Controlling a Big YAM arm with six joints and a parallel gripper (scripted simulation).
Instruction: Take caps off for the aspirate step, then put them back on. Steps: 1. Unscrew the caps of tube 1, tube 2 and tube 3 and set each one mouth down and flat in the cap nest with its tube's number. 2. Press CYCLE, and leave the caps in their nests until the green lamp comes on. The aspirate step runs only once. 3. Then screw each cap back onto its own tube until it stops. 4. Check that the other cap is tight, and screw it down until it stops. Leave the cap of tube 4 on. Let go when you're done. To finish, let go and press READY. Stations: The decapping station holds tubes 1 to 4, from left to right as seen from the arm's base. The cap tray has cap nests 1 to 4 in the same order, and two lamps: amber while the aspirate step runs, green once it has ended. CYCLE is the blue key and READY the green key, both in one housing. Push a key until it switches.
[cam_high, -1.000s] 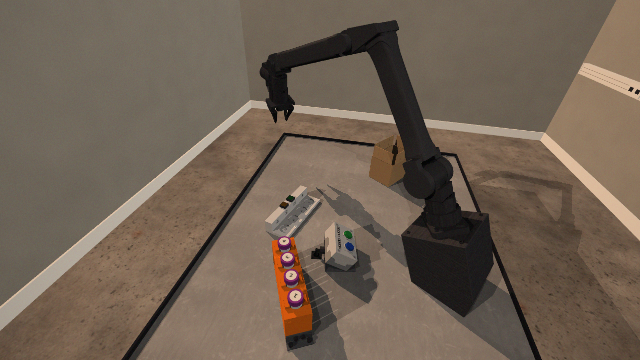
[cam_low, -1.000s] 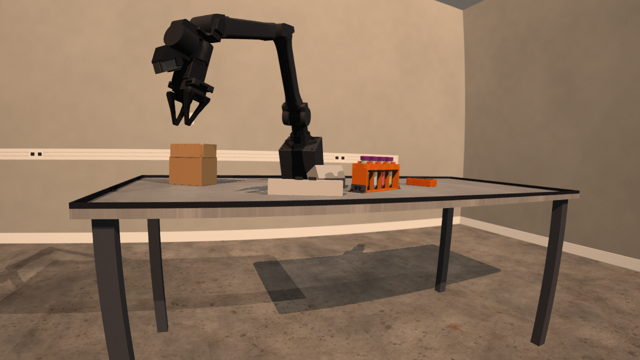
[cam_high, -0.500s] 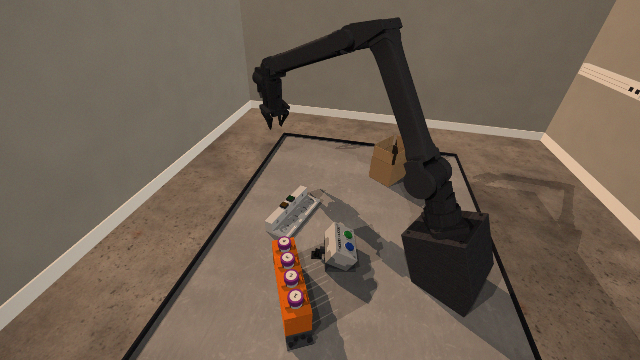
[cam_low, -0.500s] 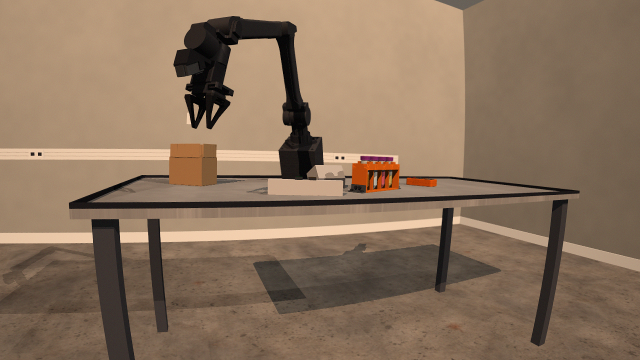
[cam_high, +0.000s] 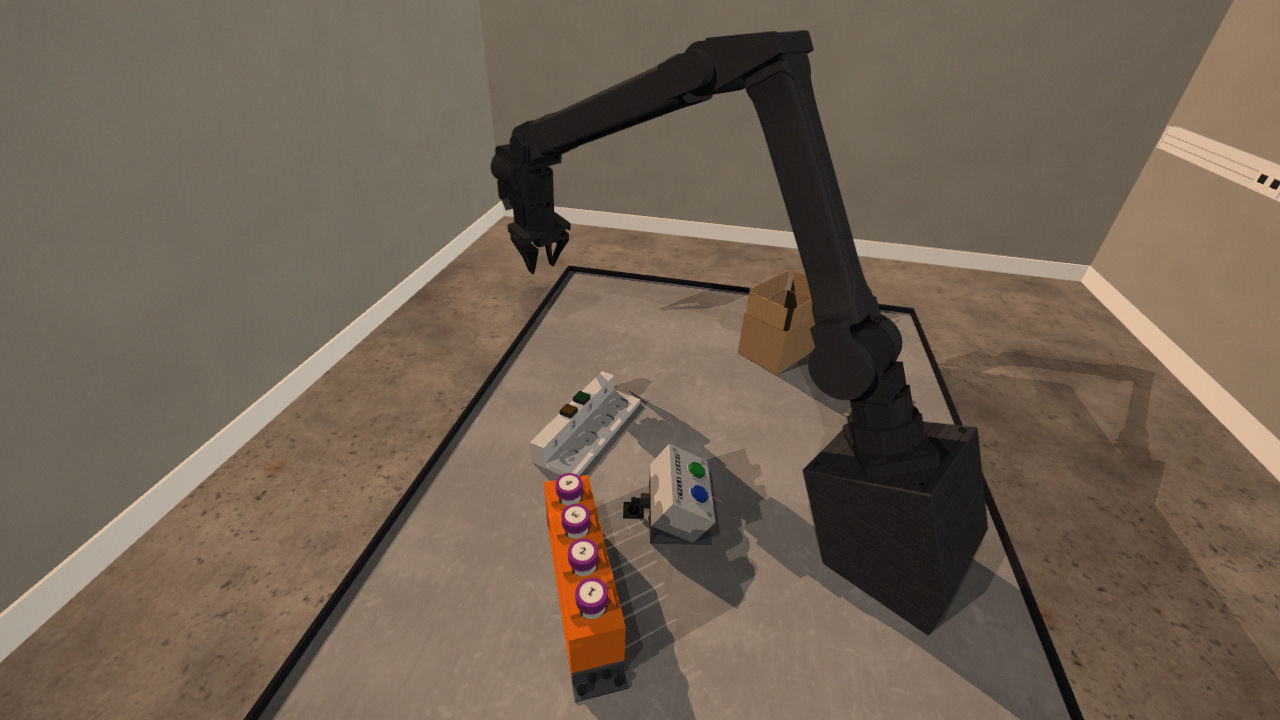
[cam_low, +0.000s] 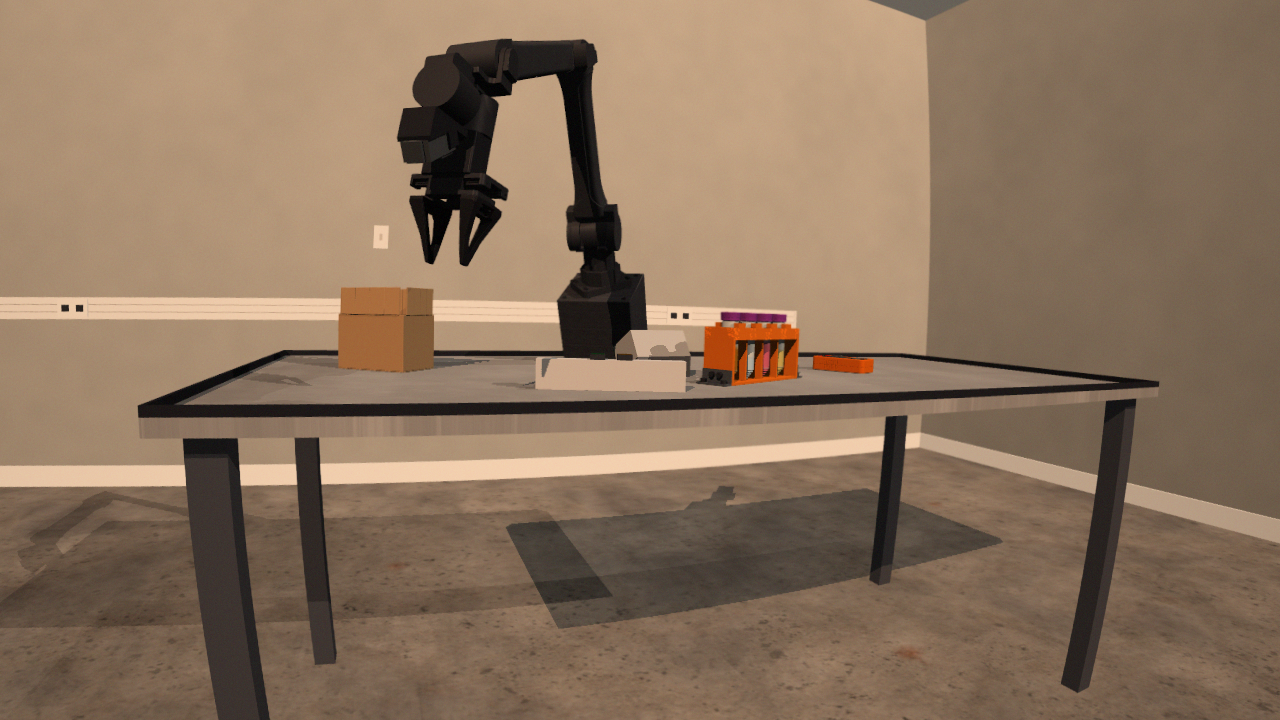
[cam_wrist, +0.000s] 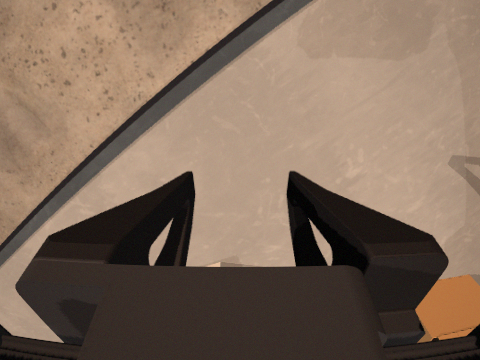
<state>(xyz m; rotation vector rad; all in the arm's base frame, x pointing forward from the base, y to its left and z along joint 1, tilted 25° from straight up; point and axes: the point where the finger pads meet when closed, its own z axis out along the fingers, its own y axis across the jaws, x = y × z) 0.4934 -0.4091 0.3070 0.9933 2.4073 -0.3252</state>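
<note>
Your gripper (cam_high: 549, 266) (cam_low: 448, 263) (cam_wrist: 240, 182) hangs partly open, nothing between its fingers. The capped decapping station (cam_high: 583, 583) (cam_low: 721, 351) stands well apart, below it.

Gripper (cam_high: 542, 267) (cam_low: 447, 262) (cam_wrist: 240, 182): shifted right in the exterior view, and slightly lower.
Arm's shadow (cam_high: 673, 424): its tip advanced toward the cap tray (cam_high: 542, 454) (cam_low: 611, 376).
</note>
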